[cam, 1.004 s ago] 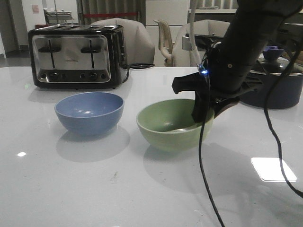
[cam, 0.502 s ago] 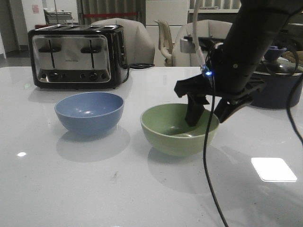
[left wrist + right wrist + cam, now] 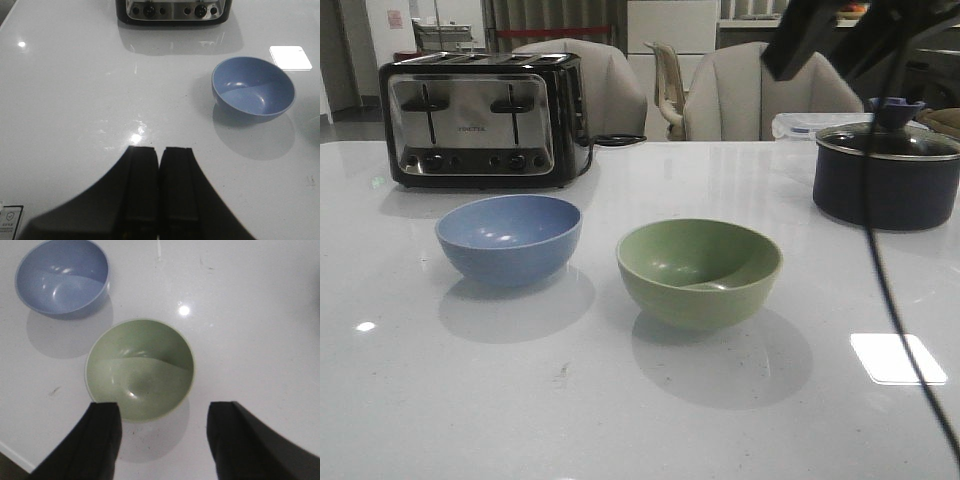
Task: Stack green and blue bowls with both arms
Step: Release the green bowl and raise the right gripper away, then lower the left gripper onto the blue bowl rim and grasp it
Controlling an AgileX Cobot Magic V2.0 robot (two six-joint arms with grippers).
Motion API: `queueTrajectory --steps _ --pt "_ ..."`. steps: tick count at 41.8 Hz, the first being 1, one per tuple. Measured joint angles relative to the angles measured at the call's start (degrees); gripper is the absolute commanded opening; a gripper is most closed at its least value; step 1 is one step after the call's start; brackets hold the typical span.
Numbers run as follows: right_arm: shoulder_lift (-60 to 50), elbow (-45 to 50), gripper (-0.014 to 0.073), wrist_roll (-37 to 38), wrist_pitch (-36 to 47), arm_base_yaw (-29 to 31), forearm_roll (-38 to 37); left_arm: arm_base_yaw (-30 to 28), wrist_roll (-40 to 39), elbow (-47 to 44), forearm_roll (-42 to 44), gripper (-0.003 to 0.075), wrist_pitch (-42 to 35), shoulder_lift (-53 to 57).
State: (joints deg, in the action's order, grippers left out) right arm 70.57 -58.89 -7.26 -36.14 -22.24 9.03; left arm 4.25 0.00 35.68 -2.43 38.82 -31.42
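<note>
The pale green bowl (image 3: pixel 699 272) stands upright on the white table, with the dusty blue bowl (image 3: pixel 509 238) to its left and a gap between them. Both are empty. My right gripper (image 3: pixel 828 45) hangs high above the green bowl at the top right, open and empty. In the right wrist view its jaws (image 3: pixel 162 410) stand wide apart over the green bowl (image 3: pixel 140 367), with the blue bowl (image 3: pixel 62 275) beyond. My left gripper (image 3: pixel 160 152) is shut and empty, above bare table, well away from the blue bowl (image 3: pixel 253 88). It is out of the front view.
A black-and-steel toaster (image 3: pixel 480 120) stands at the back left, behind the blue bowl. A dark lidded pot (image 3: pixel 886 175) stands at the back right. A thin black cable (image 3: pixel 880 260) hangs from my right arm over the table's right side. Chairs stand behind the table.
My right gripper, which was at the green bowl's right rim, has let go and risen high above it. The green bowl has shifted slightly right and now rests free.
</note>
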Motion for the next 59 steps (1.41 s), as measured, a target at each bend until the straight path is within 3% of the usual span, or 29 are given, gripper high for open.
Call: queueTrajectory --steps 9,19,30,39,42,46,50,59 --pt "-17.4 11.5 0.0493 -0.1 -2.2 0.0 -3.8 0.0 0.0 0.0 0.0 0.0100 0.0 0.0" --pt "-29.1 18.8 0.0493 -0.1 -8.5 0.0 -5.5 0.0 0.0 0.0 0.0 0.0100 0.0 0.0" --pt "-32.3 20.5 0.0493 -0.3 -10.5 0.0 -5.8 4.0 3.1 0.0 0.0 0.0100 -0.1 -0.7" --pt "-32.3 20.5 0.0493 -0.3 -10.8 0.0 -5.8 8.9 3.6 3.5 0.0 0.0113 -0.1 -8.1" --pt "-32.3 20.5 0.0493 -0.3 -10.8 0.0 -5.8 10.4 3.7 5.7 0.0 0.0188 -0.3 -12.3" --pt "-32.3 20.5 0.0493 -0.4 -10.9 0.0 -5.8 12.1 3.8 8.4 0.0 0.0377 -0.9 -18.3" --pt "-32.3 20.5 0.0493 -0.4 -10.9 0.0 -5.8 13.4 3.8 11.3 0.0 0.0513 -2.2 -26.1" --pt "-32.3 20.5 0.0493 -0.4 -10.9 0.0 -5.8 13.7 3.8 18.5 0.0 0.0534 -3.7 -41.5"
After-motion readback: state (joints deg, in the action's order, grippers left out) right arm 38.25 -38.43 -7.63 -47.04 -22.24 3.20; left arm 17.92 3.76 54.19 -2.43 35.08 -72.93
